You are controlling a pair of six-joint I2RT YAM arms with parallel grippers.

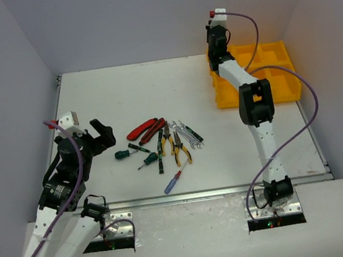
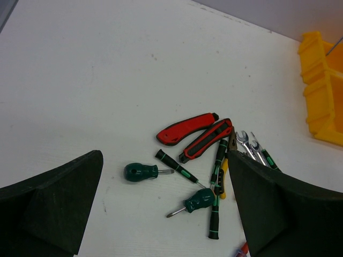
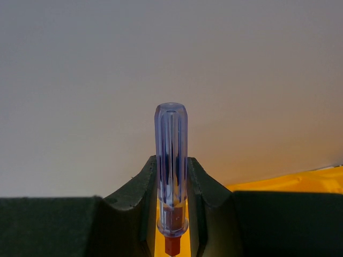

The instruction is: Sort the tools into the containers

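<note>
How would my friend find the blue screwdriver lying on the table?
Look at the pile of tools in the middle of the white table. Between it and the table's near edge, one screwdriver lies alone. Unlike its neighbours, it has a blue handle with a red neck.

The pincer (image 2: pixel 163 158) is spread wide, its dark fingers (image 2: pixel 53 198) at the lower corners over the white table (image 2: pixel 107 69). Between them lie two stubby green screwdrivers (image 2: pixel 140 171), a thin black-green screwdriver (image 2: pixel 176 166) and two red-handled cutters (image 2: pixel 187 128) side by side. Silver wrenches (image 2: pixel 247 147) are partly hidden by the right finger. A yellow tray (image 2: pixel 321 91) sits at the right edge.
</note>
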